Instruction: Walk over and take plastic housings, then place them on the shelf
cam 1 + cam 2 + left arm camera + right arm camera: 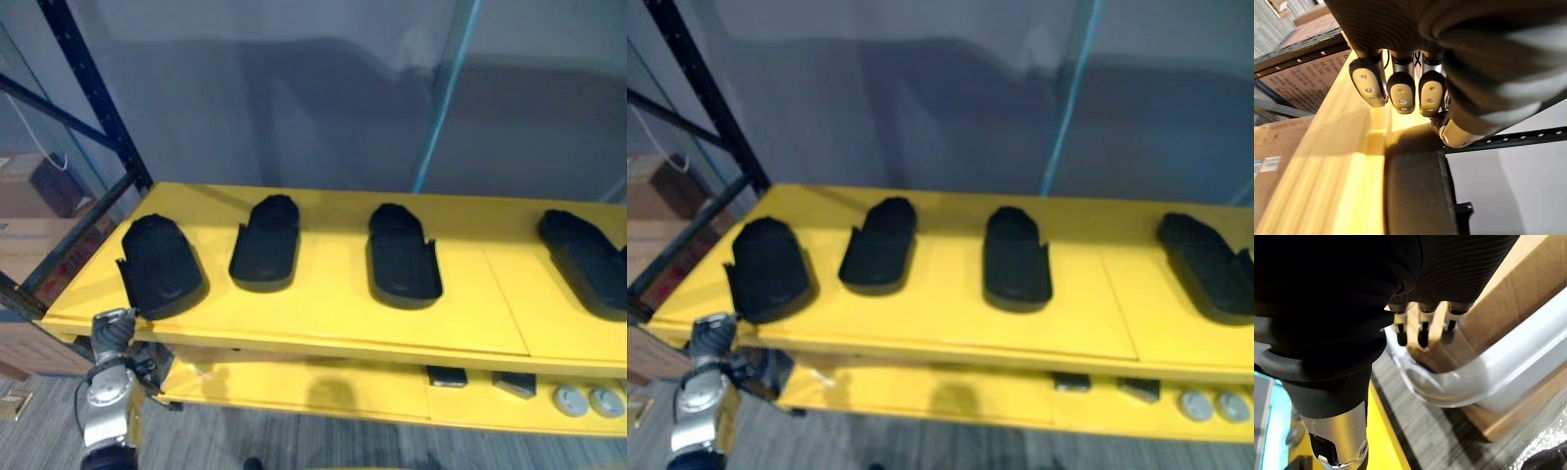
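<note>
Your yellow shelf point(323, 323) carries four black plastic housings in a row, none touching: first housing point(160, 264) at 9 o'clock by the front edge, second housing point(266, 245) and third housing point(402, 257) mid-board, fourth housing point(586, 259) at 3 o'clock. Its lower board point(323, 394) holds two dark blocks point(447, 376) and two grey discs point(569, 399) at 4 o'clock.

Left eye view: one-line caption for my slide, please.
Four black plastic housings lie in a row on the yellow shelf, the left hand at its front edge beside the leftmost housing.
</note>
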You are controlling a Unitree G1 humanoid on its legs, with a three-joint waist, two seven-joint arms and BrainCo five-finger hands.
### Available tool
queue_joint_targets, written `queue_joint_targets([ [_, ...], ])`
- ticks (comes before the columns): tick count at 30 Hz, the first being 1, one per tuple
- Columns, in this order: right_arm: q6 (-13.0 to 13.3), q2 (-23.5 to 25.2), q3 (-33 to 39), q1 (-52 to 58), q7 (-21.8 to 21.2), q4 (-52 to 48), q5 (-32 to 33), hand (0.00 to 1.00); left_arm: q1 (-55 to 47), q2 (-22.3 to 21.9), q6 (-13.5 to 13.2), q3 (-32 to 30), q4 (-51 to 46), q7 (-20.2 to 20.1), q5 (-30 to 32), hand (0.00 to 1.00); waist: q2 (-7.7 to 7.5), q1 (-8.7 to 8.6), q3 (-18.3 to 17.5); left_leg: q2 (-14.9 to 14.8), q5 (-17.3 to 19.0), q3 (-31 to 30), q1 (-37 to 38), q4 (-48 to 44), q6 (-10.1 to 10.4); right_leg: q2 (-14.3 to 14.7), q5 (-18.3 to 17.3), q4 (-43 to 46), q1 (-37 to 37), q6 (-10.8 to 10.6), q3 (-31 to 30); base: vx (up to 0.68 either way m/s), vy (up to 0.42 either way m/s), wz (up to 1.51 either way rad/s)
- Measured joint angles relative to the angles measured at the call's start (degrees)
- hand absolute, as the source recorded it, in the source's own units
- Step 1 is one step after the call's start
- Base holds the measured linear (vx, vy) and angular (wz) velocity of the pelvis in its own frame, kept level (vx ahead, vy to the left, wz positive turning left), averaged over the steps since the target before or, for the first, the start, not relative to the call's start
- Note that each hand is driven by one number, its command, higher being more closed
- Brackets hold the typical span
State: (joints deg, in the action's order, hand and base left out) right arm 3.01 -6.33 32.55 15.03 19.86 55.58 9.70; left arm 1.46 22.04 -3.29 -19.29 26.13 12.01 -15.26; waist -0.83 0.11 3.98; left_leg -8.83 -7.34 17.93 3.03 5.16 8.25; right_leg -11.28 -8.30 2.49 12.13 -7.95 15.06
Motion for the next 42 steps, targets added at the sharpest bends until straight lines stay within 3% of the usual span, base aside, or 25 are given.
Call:
queue_joint_targets([
  [15,0.44,0.0,0.0,0.1,-1.22,-0.53,-1.53,0.0,4.1,2.83,0.55,-3.03,5.98,0.74,0.01,1.0,-0.21,-0.36,1.08,0.0,0.71,1.39,0.92,0.0,0.33,-0.17,0.0,0.09,0.14,0.01,-1.1,0.01,0.0,-0.03],
  [19,0.47,0.0,-0.01,0.0,-1.6,-1.1,-1.53,0.0,7.46,6.31,1.83,-3.23,8.14,0.82,-0.67,1.0,-0.13,-0.33,2.39,0.03,0.71,1.41,0.91,0.0,0.32,-0.23,-0.13,0.1,0.11,0.22,-1.08,0.0,0.0,0.0],
  [20,0.48,-0.01,0.0,0.02,-2.27,-1.11,-1.51,0.0,8.59,7.13,1.89,-3.23,8.21,0.88,-1.15,0.0,-0.23,-0.4,2.5,0.05,0.72,1.44,0.9,0.0,0.32,-0.26,-0.22,0.1,0.05,0.38,-1.09,0.0,0.0,0.0],
  [24,0.53,-0.01,0.02,0.05,-2.47,-1.65,-1.5,0.0,10.9,7.45,1.39,-3.21,8.22,2.9,-2.75,0.0,-0.25,-0.92,2.53,0.28,0.81,1.43,0.93,-0.01,0.32,-0.5,-0.12,0.1,0.04,0.22,-1.09,0.0,0.0,0.0],
  [30,0.5,0.84,0.96,0.74,-2.46,-2.42,-1.45,0.0,9.17,6.15,-2.54,-5.71,2.35,12.33,-0.2,0.0,-0.27,-0.65,2.53,0.37,0.84,1.25,1.01,-0.02,0.33,-0.53,-0.08,0.12,0.22,0.16,-0.87,0.02,-0.011,0.01],
  [34,0.51,0.8,1.15,1.79,-2.44,-2.08,-1.15,0.0,5.68,4.31,-5.51,-7.58,-20.58,16.78,7.74,0.0,0.19,0.21,2.7,0.35,0.67,0.04,0.95,-0.03,0.19,-0.55,0.02,2.23,0.05,0.04,-0.65,-0.01,0.018,0.13],
  [39,0.66,0.06,1.13,2.03,-2.4,-2.24,-0.93,0.0,4.61,3.82,-9.06,-7.72,-29.78,15.72,10.98,0.0,1.26,0.67,2.53,0.29,0.36,-0.29,0.71,0.01,0.04,-0.58,0.02,2.79,0.0,0.05,-0.03,-0.06,0.021,0.05],
  [42,0.74,-0.05,1.11,1.96,-2.4,-2.42,-0.93,0.0,4.61,1.79,-10.13,-7.58,-30.49,10.43,5.06,0.0,1.58,0.51,2.43,0.22,0.13,-1.07,0.08,0.02,-0.1,-0.41,0.01,2.75,-0.16,0.03,0.76,-0.11,0.013,0.1],
])
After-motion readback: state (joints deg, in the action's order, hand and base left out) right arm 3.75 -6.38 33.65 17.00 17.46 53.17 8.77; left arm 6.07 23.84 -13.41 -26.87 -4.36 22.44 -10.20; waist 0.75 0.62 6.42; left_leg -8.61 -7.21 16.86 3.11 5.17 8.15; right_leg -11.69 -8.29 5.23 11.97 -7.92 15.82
